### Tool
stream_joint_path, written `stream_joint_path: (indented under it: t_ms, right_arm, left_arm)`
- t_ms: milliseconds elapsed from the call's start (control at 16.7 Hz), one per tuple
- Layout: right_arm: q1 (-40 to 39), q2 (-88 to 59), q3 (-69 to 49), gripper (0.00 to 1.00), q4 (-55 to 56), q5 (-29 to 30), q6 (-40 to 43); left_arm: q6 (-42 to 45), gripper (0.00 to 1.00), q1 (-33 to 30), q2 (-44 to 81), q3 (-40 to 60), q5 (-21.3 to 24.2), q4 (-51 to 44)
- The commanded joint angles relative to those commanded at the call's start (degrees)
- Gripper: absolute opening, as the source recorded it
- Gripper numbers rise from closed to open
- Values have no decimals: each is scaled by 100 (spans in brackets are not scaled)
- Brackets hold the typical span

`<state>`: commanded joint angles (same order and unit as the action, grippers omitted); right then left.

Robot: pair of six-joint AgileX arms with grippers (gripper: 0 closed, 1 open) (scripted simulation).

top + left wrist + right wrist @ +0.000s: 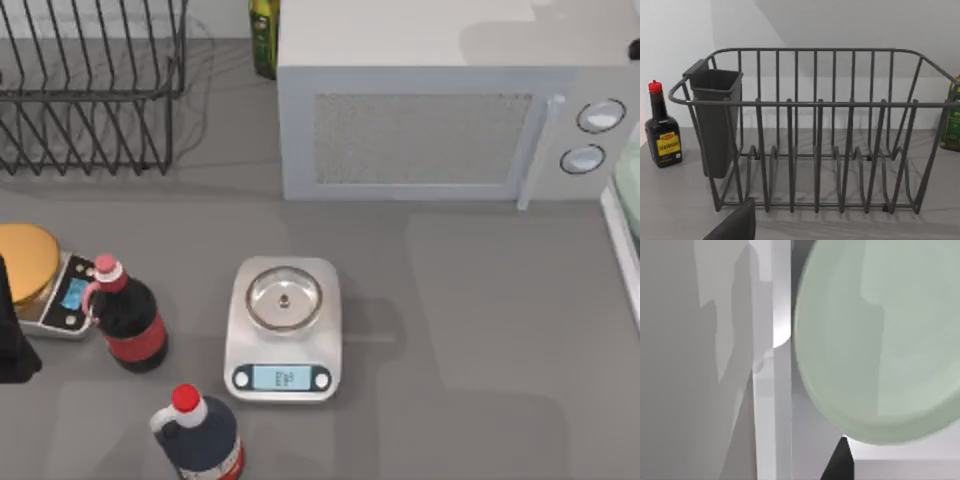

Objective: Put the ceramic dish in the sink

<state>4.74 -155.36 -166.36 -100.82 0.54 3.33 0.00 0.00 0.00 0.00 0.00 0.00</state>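
Note:
The ceramic dish (880, 340), pale mint-green and glossy, looms close in the right wrist view, beside the straight white rim of the sink (772, 405). In the top view a sliver of the dish (630, 185) shows at the far right edge, past the white sink rim (622, 240). A dark part of my right gripper (840, 462) sits just under the dish's edge. My left arm (10, 340) is parked at the table's far left, and its wrist view faces the wire dish rack (815, 135).
A grey microwave (440, 125) stands at the back. A steel kitchen scale (284, 328) sits mid-table. Two dark bottles (128, 318) (200, 435) and a gold disc on a small scale (28, 262) crowd the left. The dish rack (90, 85) fills the back left.

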Motion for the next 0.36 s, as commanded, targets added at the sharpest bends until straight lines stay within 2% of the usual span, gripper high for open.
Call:
stream_joint_path:
  t_ms: [360]
  right_arm:
    - [0,0,0,100,0,0,0]
  left_arm:
    - [0,100,0,0,0,0,0]
